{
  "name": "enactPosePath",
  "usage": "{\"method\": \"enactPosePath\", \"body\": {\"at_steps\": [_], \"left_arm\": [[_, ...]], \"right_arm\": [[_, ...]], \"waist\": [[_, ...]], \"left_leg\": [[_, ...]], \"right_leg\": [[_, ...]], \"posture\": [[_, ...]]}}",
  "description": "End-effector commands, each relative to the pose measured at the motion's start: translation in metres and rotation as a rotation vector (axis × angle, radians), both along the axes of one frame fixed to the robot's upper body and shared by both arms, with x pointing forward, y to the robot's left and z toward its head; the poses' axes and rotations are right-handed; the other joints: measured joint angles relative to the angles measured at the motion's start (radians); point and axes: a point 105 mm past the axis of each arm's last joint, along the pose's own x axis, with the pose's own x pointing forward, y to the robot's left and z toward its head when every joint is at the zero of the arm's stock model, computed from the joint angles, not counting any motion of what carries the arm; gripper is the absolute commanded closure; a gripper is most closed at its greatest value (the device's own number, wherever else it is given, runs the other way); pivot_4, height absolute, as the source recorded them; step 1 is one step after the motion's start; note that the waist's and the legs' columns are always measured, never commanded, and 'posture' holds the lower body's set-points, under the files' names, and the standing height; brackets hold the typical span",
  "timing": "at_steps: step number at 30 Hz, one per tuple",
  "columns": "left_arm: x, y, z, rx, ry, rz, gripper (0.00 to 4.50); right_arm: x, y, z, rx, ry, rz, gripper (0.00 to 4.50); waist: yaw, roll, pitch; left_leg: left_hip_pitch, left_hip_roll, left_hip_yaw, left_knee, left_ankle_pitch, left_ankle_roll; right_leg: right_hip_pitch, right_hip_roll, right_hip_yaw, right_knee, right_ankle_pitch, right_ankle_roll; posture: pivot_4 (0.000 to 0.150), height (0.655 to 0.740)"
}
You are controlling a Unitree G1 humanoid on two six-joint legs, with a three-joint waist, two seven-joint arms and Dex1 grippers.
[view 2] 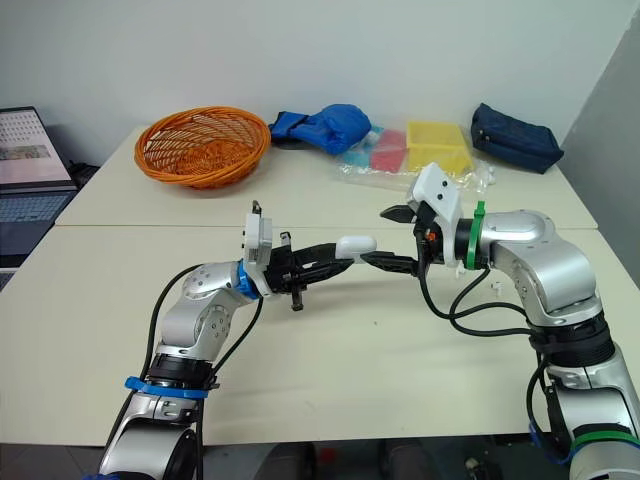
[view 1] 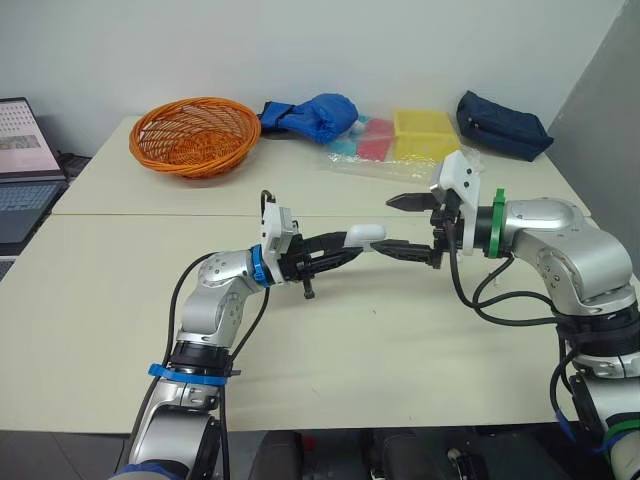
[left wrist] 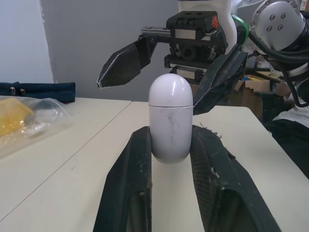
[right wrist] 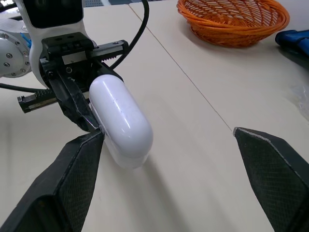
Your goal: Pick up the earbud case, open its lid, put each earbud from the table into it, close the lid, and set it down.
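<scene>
The left arm is bent at the elbow, its gripper [view 1: 348, 243] directed toward 3 o'clock and clamped on the earbud case [view 1: 366, 234]. The right gripper [view 1: 390, 224] is directed toward 9 o'clock, jaws spread wide; the lower fingertip [view 1: 400, 249] appears to touch the case.

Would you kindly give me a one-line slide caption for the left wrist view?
Left hand holds the closed white case, with the open right hand poised at its lid end.

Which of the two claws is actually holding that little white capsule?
The left gripper: its fingers are shut on the earbud case. The right gripper faces it with fingers spread wide, not clamping anything.
</scene>
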Motion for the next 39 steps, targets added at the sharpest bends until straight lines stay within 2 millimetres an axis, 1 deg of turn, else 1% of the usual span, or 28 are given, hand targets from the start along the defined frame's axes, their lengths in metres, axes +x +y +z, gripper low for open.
{"method": "enactPosePath", "body": {"at_steps": [1, 4, 7, 15, 16, 17, 19, 20, 21, 22, 24, 25, 26, 27, 30, 31, 34, 36, 39], "left_arm": [[-0.005, -0.004, 0.010, -0.008, -0.045, -0.030, 3.74], [-0.007, -0.005, 0.008, 0.004, -0.048, -0.044, 3.74], [-0.006, -0.005, 0.008, 0.007, -0.047, -0.045, 3.74], [0.000, -0.005, 0.011, -0.003, -0.052, -0.021, 3.74], [0.002, -0.004, 0.011, -0.010, -0.053, -0.002, 3.74], [0.006, -0.002, 0.012, -0.016, -0.057, 0.032, 3.74], [0.012, 0.002, 0.012, -0.028, -0.068, 0.099, 3.74], [0.015, 0.005, 0.012, -0.040, -0.061, 0.130, 3.74], [0.016, 0.007, 0.011, -0.049, -0.056, 0.148, 3.74], [0.018, 0.010, 0.011, -0.057, -0.055, 0.175, 3.74], [0.024, 0.022, 0.013, -0.092, -0.050, 0.273, 3.74], [0.026, 0.027, 0.014, -0.103, -0.049, 0.308, 3.74], [0.026, 0.028, 0.015, -0.109, -0.049, 0.326, 3.74], [0.027, 0.030, 0.015, -0.114, -0.050, 0.341, 3.74], [0.028, 0.031, 0.016, -0.121, -0.054, 0.373, 3.74], [0.030, 0.032, 0.017, -0.128, -0.055, 0.386, 3.74], [0.032, 0.031, 0.021, -0.132, -0.070, 0.401, 3.74], [0.032, 0.031, 0.023, -0.132, -0.078, 0.402, 3.74], [0.032, 0.031, 0.026, -0.132, -0.087, 0.404, 3.74]], "right_arm": [[0.003, -0.003, 0.022, 0.040, -0.056, -0.029, 0.02], [0.004, -0.005, 0.028, 0.061, -0.053, -0.034, 0.02], [-0.001, -0.004, 0.033, 0.117, 0.005, -0.016, 0.02], [-0.012, -0.010, 0.033, 0.125, 0.054, -0.001, 0.02], [-0.014, -0.013, 0.033, 0.138, 0.069, -0.009, 0.02], [-0.013, -0.020, 0.033, 0.175, 0.102, -0.046, 0.02], [-0.007, -0.042, 0.027, 0.253, 0.150, -0.174, 0.02], [-0.001, -0.056, 0.019, 0.275, 0.160, -0.262, 0.02], [0.001, -0.065, 0.014, 0.283, 0.162, -0.317, 0.02], [0.004, -0.078, 0.003, 0.274, 0.152, -0.403, 0.02], [0.018, -0.121, -0.036, 0.226, 0.109, -0.740, 0.02], [0.019, -0.134, -0.050, 0.202, 0.089, -0.846, 0.02], [0.018, -0.141, -0.057, 0.191, 0.074, -0.900, 0.02], [0.018, -0.140, -0.065, 0.163, 0.056, -0.917, 0.02], [0.021, -0.138, -0.080, 0.129, 0.035, -0.961, 0.02], [0.027, -0.140, -0.087, 0.137, 0.032, -1.017, 0.02], [0.044, -0.138, -0.106, 0.181, 0.046, -1.130, 0.02], [0.051, -0.131, -0.110, 0.214, 0.042, -1.146, 0.02], [0.055, -0.123, -0.114, 0.247, 0.055, -1.152, 0.02]], "waist": [[0.001, 0.000, 0.000], [0.001, 0.000, 0.000], [0.001, 0.000, 0.000], [0.002, 0.000, 0.000], [0.001, 0.000, 0.000], [0.002, 0.000, 0.000], [0.003, 0.000, 0.000], [0.004, 0.000, 0.000], [0.005, 0.000, 0.000], [0.005, 0.000, 0.000], [0.005, -0.001, 0.000], [0.005, -0.001, -0.001], [0.004, -0.001, -0.001], [0.004, 0.000, 0.000], [-0.009, 0.003, 0.001], [-0.014, 0.003, 0.001], [-0.018, 0.003, 0.001], [-0.017, 0.003, 0.001], [-0.014, 0.003, 0.001]], "left_leg": [[0.000, 0.000, 0.000, 0.000, 0.000, 0.000], [0.000, 0.000, 0.000, 0.000, 0.000, 0.000], [0.000, 0.000, 0.000, 0.000, 0.000, 0.000], [-0.001, 0.000, 0.000, 0.000, 0.000, 0.000], [-0.001, 0.000, 0.000, 0.000, 0.000, 0.000], [-0.001, 0.000, 0.000, 0.000, 0.000, 0.000], [-0.001, 0.000, 0.000, 0.000, 0.000, 0.000], [-0.001, 0.000, -0.001, 0.000, 0.000, 0.000], [-0.001, 0.000, -0.001, 0.000, 0.000, 0.000], [-0.001, -0.001, -0.001, 0.000, 0.000, 0.000], [-0.001, -0.001, 0.000, -0.001, 0.000, 0.000], [-0.001, -0.001, -0.001, -0.001, 0.000, 0.000], [-0.001, 0.000, -0.001, -0.001, 0.000, 0.000], [-0.001, -0.001, -0.001, -0.001, 0.000, 0.000], [0.000, -0.001, 0.003, -0.001, 0.000, 0.000], [0.001, -0.001, 0.003, 0.000, 0.000, 0.000], [0.002, 0.000, 0.002, 0.000, 0.000, 0.000], [0.002, 0.000, 0.002, 0.000, 0.000, 0.000], [0.001, 0.000, 0.002, 0.000, 0.001, 0.001]], "right_leg": [[0.000, 0.000, 0.000, 0.000, 0.000, 0.000], [0.000, 0.000, 0.000, 0.000, 0.000, 0.000], [0.000, 0.000, 0.000, 0.000, 0.000, 0.000], [0.000, 0.000, 0.000, 0.000, 0.000, 0.000], [0.000, 0.000, 0.000, 0.000, 0.000, 0.000], [0.000, 0.000, 0.000, -0.001, 0.000, 0.000], [0.000, 0.000, 0.000, -0.001, 0.000, 0.000], [0.001, 0.000, 0.000, -0.001, 0.000, 0.000], [0.001, -0.001, 0.000, -0.001, 0.000, 0.000], [0.001, -0.001, 0.000, -0.001, 0.000, 0.000], [0.000, -0.001, 0.001, -0.002, 0.000, 0.000], [0.001, -0.001, 0.001, -0.002, 0.000, 0.000], [0.001, -0.001, 0.000, -0.002, 0.000, 0.000], [0.000, -0.001, 0.001, -0.001, 0.000, 0.000], [-0.002, -0.001, 0.002, 0.000, 0.001, 0.002], [-0.001, 0.000, 0.002, 0.000, 0.002, 0.003], [0.000, 0.001, 0.002, 0.000, 0.004, 0.002], [0.000, 0.002, 0.002, -0.001, 0.005, 0.001], [-0.001, 0.002, 0.002, -0.002, 0.005, 0.001]], "posture": [[0.150, 0.7400], [0.150, 0.7400], [0.150, 0.7400], [0.150, 0.7400], [0.150, 0.7400], [0.150, 0.7400], [0.150, 0.7400], [0.150, 0.7400], [0.150, 0.7400], [0.150, 0.7400], [0.150, 0.7400], [0.150, 0.7400], [0.150, 0.7400], [0.150, 0.7400], [0.150, 0.7400], [0.150, 0.7400], [0.150, 0.7400], [0.150, 0.7400], [0.150, 0.7400]]}}
